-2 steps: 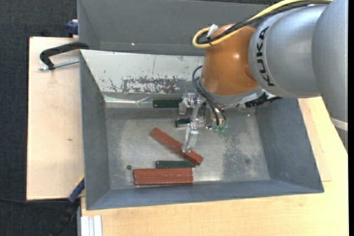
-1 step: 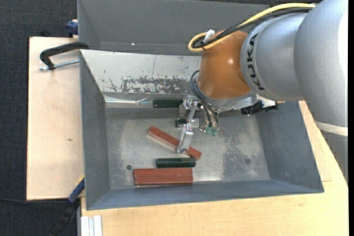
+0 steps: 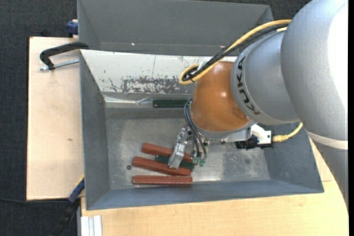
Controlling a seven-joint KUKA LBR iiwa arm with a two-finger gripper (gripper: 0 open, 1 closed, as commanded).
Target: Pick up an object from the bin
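My gripper (image 3: 184,157) hangs low over the near middle of the bin floor, under the orange wrist cover. It sits right at the right ends of three red-brown sticks. The upper stick (image 3: 156,148) slants toward the gripper. The middle stick (image 3: 155,164) passes just under its silver tip. The lowest stick (image 3: 161,179) lies flat along the near wall. A small dark green piece (image 3: 162,158) shows between the upper two sticks. Nothing is visibly lifted.
A dark flat bar (image 3: 170,103) lies at the foot of the back wall, left of the wrist cover. The arm and its yellow cable cover the bin's right half. Bare floor lies left of the sticks.
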